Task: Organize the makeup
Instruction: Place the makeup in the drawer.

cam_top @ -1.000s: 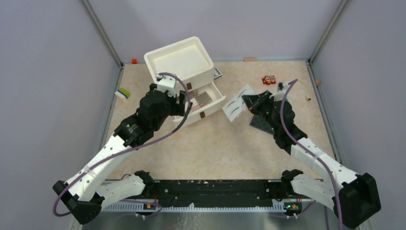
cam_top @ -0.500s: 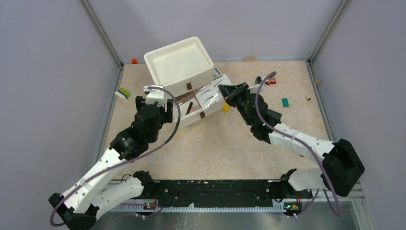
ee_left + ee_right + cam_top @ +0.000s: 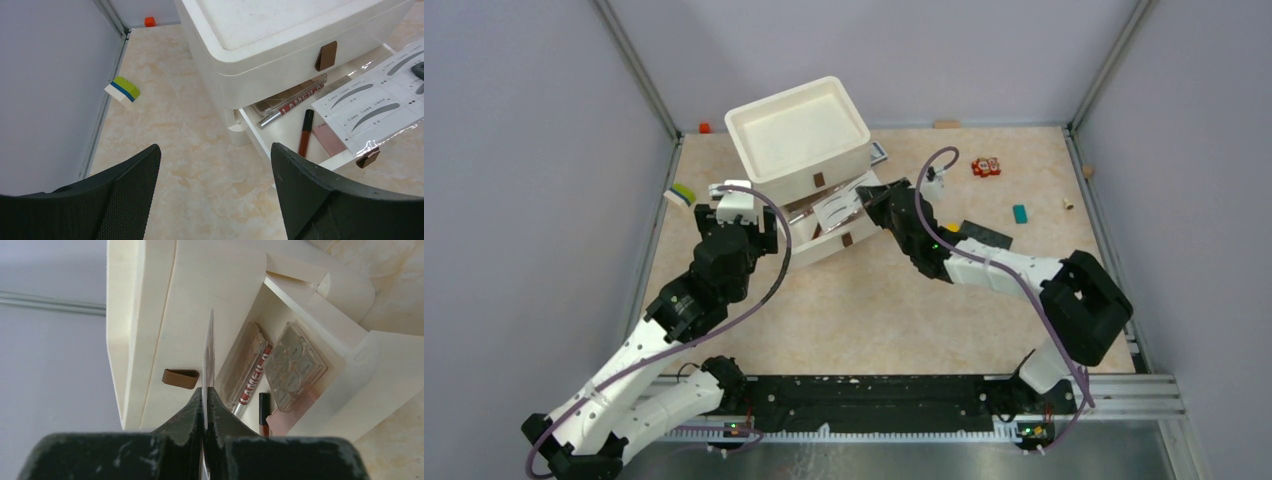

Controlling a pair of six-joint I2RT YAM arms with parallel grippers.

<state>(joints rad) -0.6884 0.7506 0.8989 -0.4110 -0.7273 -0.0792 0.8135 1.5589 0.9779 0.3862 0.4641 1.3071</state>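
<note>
Over the open lower drawer [image 3: 852, 228] of the white drawer unit [image 3: 796, 128], the right gripper [image 3: 205, 396] has its fingers pressed together on one edge of the white false-eyelash card [image 3: 374, 102]. The right wrist view shows that card edge-on only, as a thin line. Its printed face reads most clearly in the left wrist view, where its right side runs out of frame. The card lies partly across the drawer and covers some of the contents. Visible beside it are a red-lettered stick [image 3: 292, 99], a dark pencil [image 3: 305, 132] and a pink compact [image 3: 327, 140], the last half hidden. A clear case of round pans [image 3: 294, 365] appears only in the right wrist view. The left gripper [image 3: 215, 152] hangs wide open and holds nothing, apart from the unit's front left corner, with the marbled tabletop [image 3: 190, 125] showing between its fingers. A yellow-and-blue block [image 3: 123, 90] sits near the left wall. From above, a flat black item [image 3: 986, 235] lies just beside the right arm and cannot be identified. A teal block [image 3: 1020, 213] lies apart to the right.
</note>
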